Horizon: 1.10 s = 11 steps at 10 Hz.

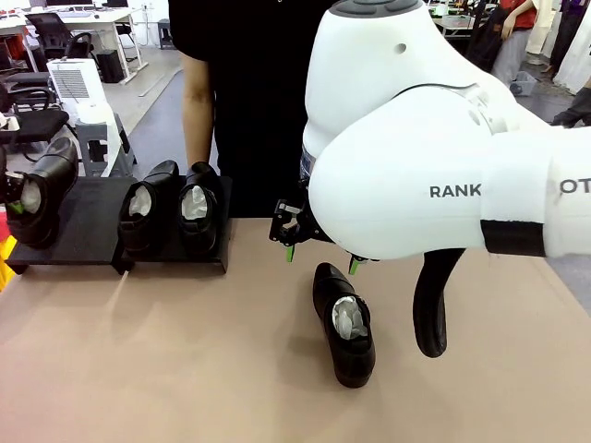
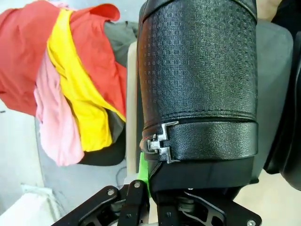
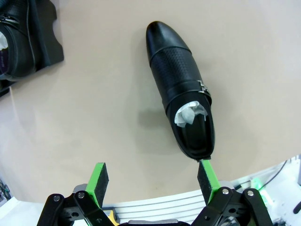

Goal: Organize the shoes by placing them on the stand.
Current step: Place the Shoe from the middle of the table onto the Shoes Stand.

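The black stand (image 1: pixel 88 221) sits at the table's far left. Two glossy black shoes (image 1: pixel 148 210) (image 1: pixel 197 205) rest side by side on its right half. A third shoe (image 1: pixel 42 189) leans at the stand's left end. My left gripper (image 1: pixel 7 189) is shut on it, and in the left wrist view that shoe (image 2: pixel 197 70) rises close between the fingers, one green pad (image 2: pixel 143 167) against its side. The fourth shoe (image 1: pixel 343 323) (image 3: pixel 181 84) lies on the table. My right gripper (image 1: pixel 320 257) (image 3: pixel 153 181) hangs open just above its heel.
A person in black (image 1: pixel 240 92) stands at the far edge behind the stand, one hand (image 1: pixel 197 152) hanging near it. A pile of red, yellow and pink cloth (image 2: pixel 70 80) lies beyond the held shoe. Bare tabletop (image 1: pixel 166 360) spreads in front of the stand.
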{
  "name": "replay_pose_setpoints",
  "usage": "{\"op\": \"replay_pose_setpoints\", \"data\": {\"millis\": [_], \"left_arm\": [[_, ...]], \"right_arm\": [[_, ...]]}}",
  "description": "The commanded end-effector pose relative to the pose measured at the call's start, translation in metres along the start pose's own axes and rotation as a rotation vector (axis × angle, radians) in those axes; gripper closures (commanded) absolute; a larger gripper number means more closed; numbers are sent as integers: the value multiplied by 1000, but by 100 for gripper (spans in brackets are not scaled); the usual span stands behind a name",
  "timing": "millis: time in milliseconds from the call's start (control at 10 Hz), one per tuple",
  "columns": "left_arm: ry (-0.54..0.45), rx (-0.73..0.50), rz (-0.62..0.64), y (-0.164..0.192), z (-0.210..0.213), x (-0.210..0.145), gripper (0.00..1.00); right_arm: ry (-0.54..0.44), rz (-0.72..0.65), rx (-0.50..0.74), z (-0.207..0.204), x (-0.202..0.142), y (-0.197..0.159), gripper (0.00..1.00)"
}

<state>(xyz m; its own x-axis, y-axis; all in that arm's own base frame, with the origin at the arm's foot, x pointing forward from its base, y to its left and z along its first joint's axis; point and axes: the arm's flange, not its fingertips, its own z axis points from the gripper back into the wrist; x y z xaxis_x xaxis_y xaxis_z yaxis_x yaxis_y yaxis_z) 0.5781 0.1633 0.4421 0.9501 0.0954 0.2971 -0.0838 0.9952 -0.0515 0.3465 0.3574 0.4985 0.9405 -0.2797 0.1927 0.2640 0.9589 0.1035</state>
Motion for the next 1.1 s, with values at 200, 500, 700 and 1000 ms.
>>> {"op": "replay_pose_setpoints", "data": {"millis": [200, 500, 700, 1000], "left_arm": [[30, -22, 10, 14, -1, 9, 100], [66, -38, 11, 16, -5, 9, 83], [68, -30, -28, 13, -3, 10, 45], [51, -17, -46, 10, 3, 7, 0]], "right_arm": [[-3, 16, -10, 3, 4, 1, 0], [-3, 16, -10, 3, 4, 1, 0], [-3, 16, -10, 3, 4, 1, 0], [-3, 16, -10, 3, 4, 1, 0]]}}
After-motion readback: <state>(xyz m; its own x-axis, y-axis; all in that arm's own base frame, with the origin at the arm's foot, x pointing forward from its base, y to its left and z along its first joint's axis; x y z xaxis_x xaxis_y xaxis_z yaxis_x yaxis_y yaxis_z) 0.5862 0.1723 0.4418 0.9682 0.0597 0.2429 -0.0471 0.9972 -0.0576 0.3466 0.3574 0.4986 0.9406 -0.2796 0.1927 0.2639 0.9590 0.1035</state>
